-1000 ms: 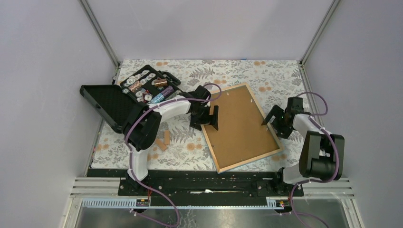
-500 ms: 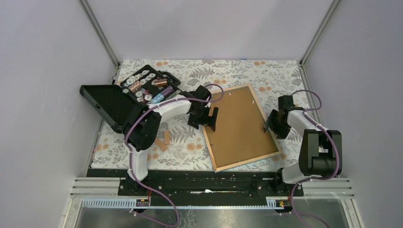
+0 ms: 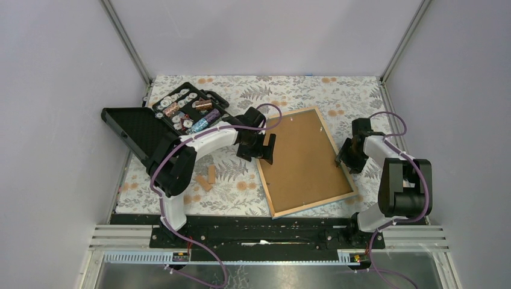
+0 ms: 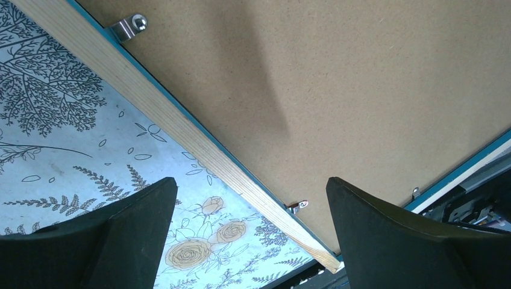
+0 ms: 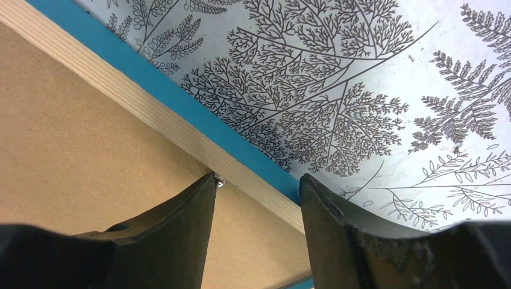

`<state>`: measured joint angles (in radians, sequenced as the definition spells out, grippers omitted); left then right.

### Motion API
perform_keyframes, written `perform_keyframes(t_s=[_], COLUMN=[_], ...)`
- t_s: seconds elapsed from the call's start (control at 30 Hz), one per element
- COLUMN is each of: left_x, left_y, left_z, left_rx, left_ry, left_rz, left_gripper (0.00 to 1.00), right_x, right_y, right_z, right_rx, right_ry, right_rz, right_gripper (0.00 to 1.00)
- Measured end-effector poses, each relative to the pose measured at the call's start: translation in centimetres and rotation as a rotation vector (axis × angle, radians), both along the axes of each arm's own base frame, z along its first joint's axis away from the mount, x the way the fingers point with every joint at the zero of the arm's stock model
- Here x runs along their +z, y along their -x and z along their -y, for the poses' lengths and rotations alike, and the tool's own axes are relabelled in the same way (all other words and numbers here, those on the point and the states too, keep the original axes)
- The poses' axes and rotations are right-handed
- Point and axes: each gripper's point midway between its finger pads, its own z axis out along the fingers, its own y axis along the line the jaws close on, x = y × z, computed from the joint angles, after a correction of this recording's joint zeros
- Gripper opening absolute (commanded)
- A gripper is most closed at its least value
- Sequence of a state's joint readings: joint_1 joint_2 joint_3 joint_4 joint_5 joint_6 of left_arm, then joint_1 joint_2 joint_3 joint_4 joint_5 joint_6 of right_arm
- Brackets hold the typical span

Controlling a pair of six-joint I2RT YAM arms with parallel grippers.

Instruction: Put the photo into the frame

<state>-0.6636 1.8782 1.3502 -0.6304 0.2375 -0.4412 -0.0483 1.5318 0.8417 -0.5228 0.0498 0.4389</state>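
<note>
The frame (image 3: 313,204) lies back-up on the table (image 3: 241,192), backing board (image 3: 301,159) fitted; the photo is not visible. The left hand (image 4: 250,198), released, straddles the frame's left rim. The right hand (image 5: 258,180) straddles its right rim, probably to steady it; grip undeterminable.

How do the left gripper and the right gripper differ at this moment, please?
The left gripper stands wide open, far wider than the frame rim between its fingers; the right gripper is much narrower, fingertips close against the rim, though contact is unclear. The left gripper is at the frame's left long edge, the right gripper at its right one. Both straddle the wood rim.
</note>
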Motion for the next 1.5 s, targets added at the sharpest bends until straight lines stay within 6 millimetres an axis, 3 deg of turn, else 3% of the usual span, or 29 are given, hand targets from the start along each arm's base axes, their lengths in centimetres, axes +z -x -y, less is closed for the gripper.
perform_keyframes(t_s=[0.2, 0.33, 0.4, 0.47, 0.57, 0.8, 0.93, 1.1, 1.23, 1.5], left_x=[-0.1, -0.1, -0.1, 0.0, 0.0, 0.0, 0.0, 0.0, 0.0, 0.1], left_y=[0.1, 0.1, 0.1, 0.1, 0.1, 0.2, 0.2, 0.2, 0.2, 0.4], left_z=[0.0, 0.0, 0.0, 0.0, 0.1, 0.1, 0.1, 0.1, 0.1, 0.3], left_rx=[-0.001, -0.001, -0.001, -0.002, -0.003, -0.005, -0.005, -0.005, -0.007, -0.012], left_ry=[0.0, 0.0, 0.0, 0.002, 0.004, 0.006, 0.006, 0.006, 0.007, 0.017], left_rz=[-0.002, -0.002, -0.003, -0.003, -0.005, -0.007, -0.006, -0.006, -0.008, -0.015], left_gripper=[0.99, 0.99, 0.99, 0.99, 0.99, 0.99, 0.99, 0.99, 0.99, 0.99], right_x=[-0.2, -0.2, -0.1, -0.1, -0.1, 0.7, 2.7, 4.4, 3.6, 1.8], right_y=[-0.2, -0.4, -0.5, -0.5, -0.7, -1.8, -4.3, -9.4, -13.4, -18.2], right_z=[0.0, 0.1, 0.1, -0.1, -0.5, -0.6, -0.6, -0.4, -0.6, -1.9], right_rx=[0.0, 0.008, 0.034, 0.062, 0.061, 0.049, 0.055, 0.057, 0.064, 0.094], right_ry=[0.002, 0.005, 0.007, 0.0, -0.012, -0.023, -0.023, -0.02, -0.039, -0.067], right_rz=[-0.007, -0.002, 0.003, 0.004, 0.009, 0.02, 0.093, 0.162, 0.173, 0.165], right_gripper=[0.55, 0.36, 0.34, 0.42, 0.63, 0.87, 0.88, 0.9, 0.91, 0.85])
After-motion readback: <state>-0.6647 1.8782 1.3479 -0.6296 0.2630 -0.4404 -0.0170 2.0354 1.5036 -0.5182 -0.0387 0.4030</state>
